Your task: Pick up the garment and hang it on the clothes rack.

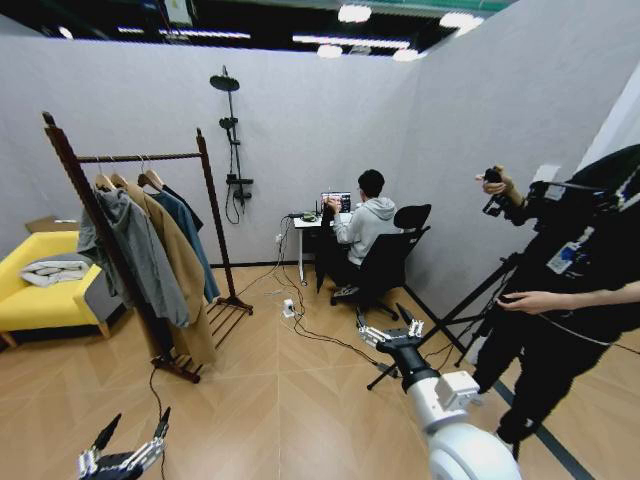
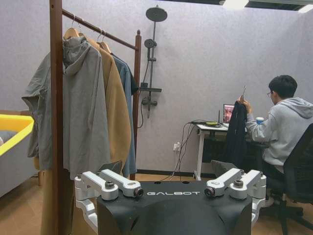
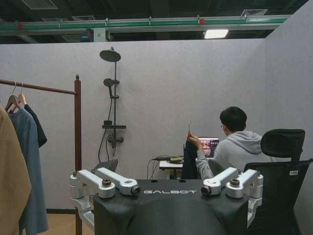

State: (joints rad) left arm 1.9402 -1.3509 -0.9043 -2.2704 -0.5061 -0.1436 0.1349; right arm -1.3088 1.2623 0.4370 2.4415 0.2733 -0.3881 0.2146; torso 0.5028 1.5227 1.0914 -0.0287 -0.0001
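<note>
Meanwhile, the garment (image 2: 236, 128) is held up by a seated person at the desk (image 2: 208, 128) — well apart from the clothes rack (image 1: 205, 195); the left gripper (image 1: 128, 447) and right gripper (image 1: 388, 325) are kept low — jaws wide, holding nothing.

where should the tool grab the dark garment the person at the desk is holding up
The dark garment hangs limp and straight from the person's hand, with the desk behind it. Probably grip its top, just below that hand, coming level from the open floor side; lower down is loose cloth.
</note>
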